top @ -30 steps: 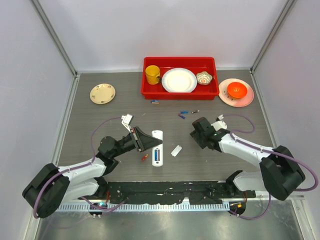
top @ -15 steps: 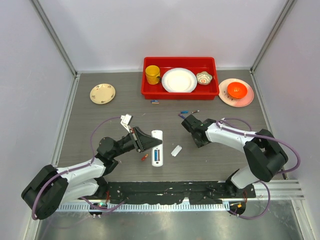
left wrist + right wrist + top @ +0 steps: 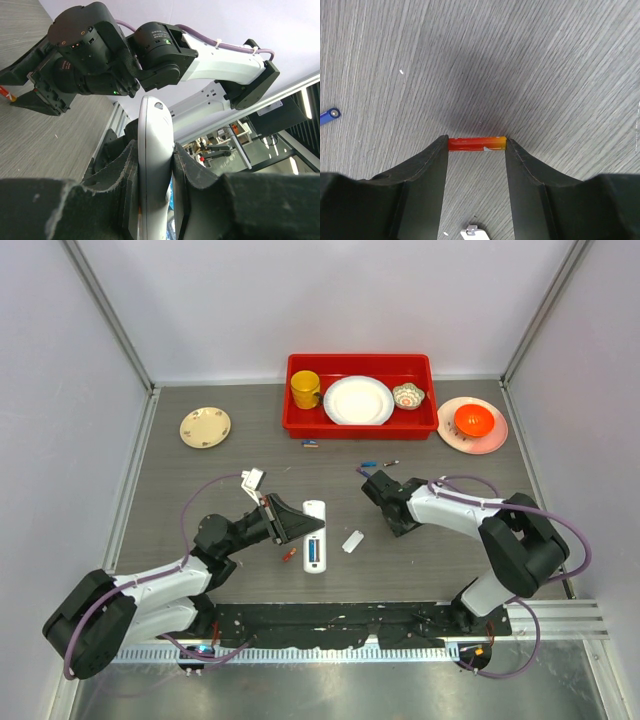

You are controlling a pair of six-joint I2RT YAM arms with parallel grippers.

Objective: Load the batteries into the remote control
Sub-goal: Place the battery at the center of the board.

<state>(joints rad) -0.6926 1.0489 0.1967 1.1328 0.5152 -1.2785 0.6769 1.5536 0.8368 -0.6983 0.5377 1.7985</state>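
Note:
The remote control (image 3: pixel 316 512) is a slim white handset with a blue battery in its back slot, near the table's middle. My left gripper (image 3: pixel 303 527) is shut on its front and back faces; in the left wrist view the remote control (image 3: pixel 155 130) stands edge-on between the pads of that gripper (image 3: pixel 155 155). My right gripper (image 3: pixel 376 486) is shut on a red-orange battery (image 3: pixel 476 144), clamped end to end between the fingertips (image 3: pixel 506 145) just over the table. Loose batteries lie around: a blue one (image 3: pixel 369 464), a dark one (image 3: pixel 390 463), one (image 3: pixel 311 444) by the tray, a red one (image 3: pixel 289 554).
A small white battery cover (image 3: pixel 353 541) lies right of the remote. At the back stands a red tray (image 3: pixel 296 425) with a yellow cup, a white plate and a small bowl. A cream plate (image 3: pixel 205 427) sits back left, a pink plate (image 3: pixel 495 435) with an orange bowl back right.
My right gripper has swung left and away from me, toward the loose batteries, with most of the move in the first half second. The left arm and the remote have stayed still.

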